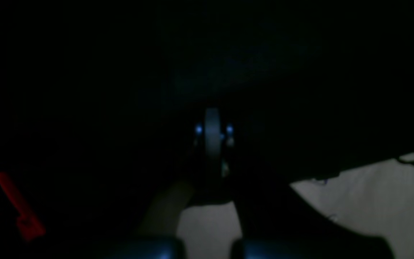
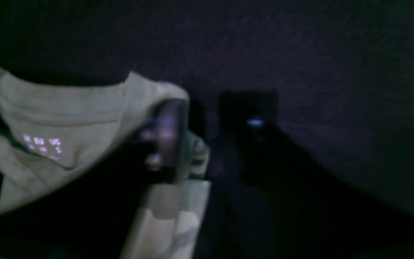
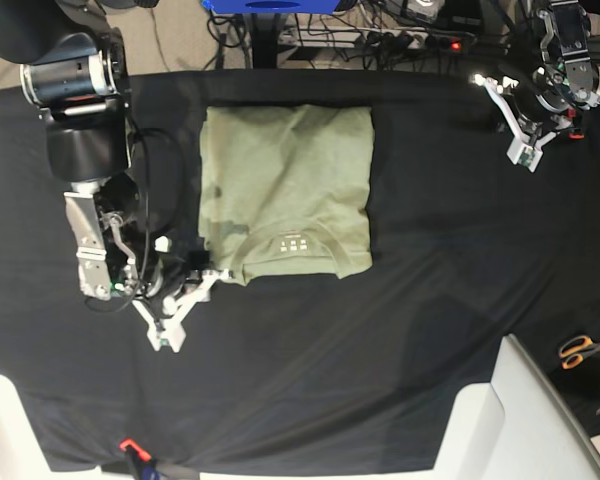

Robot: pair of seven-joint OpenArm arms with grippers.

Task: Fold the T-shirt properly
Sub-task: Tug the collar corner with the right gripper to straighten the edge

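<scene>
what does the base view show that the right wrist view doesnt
Only the base view: the whole folded T-shirt on the black cloth, the left claw far off it, and scissors. Only the right wrist view: one finger of the right claw against a shirt corner, jaws apart. Both show the collar and its white label marks.
</scene>
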